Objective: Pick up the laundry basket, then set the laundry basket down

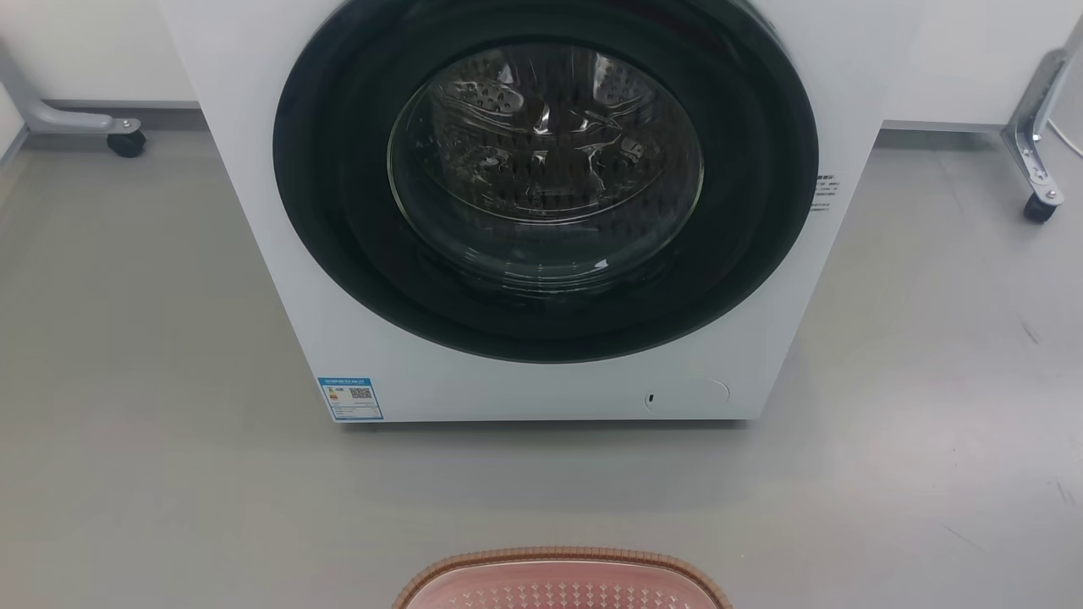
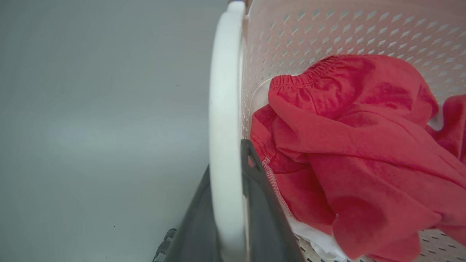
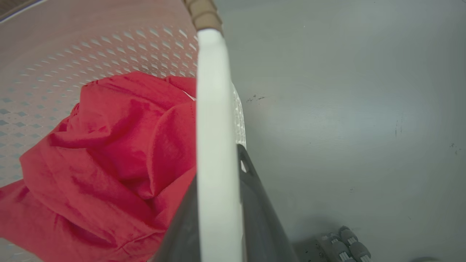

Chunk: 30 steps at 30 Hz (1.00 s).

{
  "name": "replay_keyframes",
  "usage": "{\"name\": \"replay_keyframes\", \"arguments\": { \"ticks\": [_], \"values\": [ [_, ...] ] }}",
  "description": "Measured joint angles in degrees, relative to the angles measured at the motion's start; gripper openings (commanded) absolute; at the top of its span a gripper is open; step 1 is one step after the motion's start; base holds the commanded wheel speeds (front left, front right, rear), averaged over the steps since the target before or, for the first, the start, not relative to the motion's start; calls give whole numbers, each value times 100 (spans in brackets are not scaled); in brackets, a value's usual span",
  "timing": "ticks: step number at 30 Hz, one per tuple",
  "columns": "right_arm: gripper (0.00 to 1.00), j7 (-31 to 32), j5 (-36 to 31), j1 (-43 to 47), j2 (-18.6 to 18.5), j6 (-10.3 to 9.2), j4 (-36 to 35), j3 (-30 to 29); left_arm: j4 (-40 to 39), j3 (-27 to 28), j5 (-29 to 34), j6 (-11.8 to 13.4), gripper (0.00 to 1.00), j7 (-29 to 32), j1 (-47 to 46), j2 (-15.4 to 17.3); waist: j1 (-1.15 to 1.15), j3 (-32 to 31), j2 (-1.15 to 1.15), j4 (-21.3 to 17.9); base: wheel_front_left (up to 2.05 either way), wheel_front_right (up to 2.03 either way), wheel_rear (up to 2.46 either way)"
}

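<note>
Grip on laundry basket [image 1: 563, 584] at both sides: left tool [image 2: 229, 156] clenched around one white handle [image 2: 225, 91], right tool [image 3: 218, 160] around opposite handle [image 3: 214, 91]. Red garment [image 2: 356, 145] inside.

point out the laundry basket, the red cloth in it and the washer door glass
laundry basket [image 1: 563, 555]: head view, on its brown rim.
red cloth [image 2: 356, 145]: left wrist view, middle of the crumpled fabric.
washer door glass [image 1: 546, 169]: head view, middle of the round pane.
</note>
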Motion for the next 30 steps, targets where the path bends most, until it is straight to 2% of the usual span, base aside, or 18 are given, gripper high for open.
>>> {"name": "replay_keyframes", "arguments": {
  "ticks": [30],
  "values": [
    [0,-59,569,-115,0,0,143,552,-2,-155,-102,26,0,0,9,34,0,9,0,-21,0,0,0]
  ]
}}
